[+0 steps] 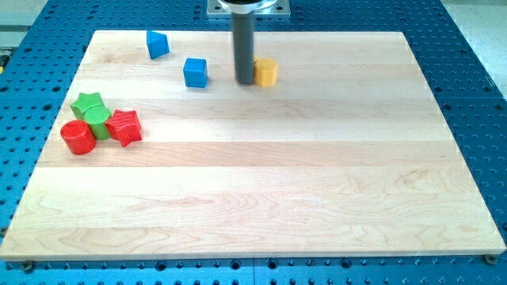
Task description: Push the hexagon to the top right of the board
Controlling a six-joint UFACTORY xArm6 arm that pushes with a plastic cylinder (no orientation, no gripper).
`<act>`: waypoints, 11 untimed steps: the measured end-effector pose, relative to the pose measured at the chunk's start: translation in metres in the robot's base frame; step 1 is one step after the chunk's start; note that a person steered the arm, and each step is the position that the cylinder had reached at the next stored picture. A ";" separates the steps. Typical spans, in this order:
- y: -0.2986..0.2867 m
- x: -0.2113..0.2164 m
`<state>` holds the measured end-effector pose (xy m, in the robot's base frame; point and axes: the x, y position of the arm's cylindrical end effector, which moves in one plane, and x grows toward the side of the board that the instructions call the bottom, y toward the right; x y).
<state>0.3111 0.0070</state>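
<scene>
A yellow hexagon block [266, 71] lies near the view's top, just right of centre on the wooden board [261, 182]. My tip [244, 81] is at the end of the dark rod, right against the hexagon's left side. A blue cube [195, 72] lies to the left of my tip, with a gap between them.
A blue wedge-like block [158, 44] lies near the top left. At the left edge a cluster holds a green star [87, 104], a green cylinder [98, 120], a red cylinder [78, 137] and a red star [123, 127]. Blue perforated table [475, 71] surrounds the board.
</scene>
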 end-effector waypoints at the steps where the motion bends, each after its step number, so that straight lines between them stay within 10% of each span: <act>1: 0.064 -0.012; 8: 0.212 -0.023; 11: 0.138 -0.007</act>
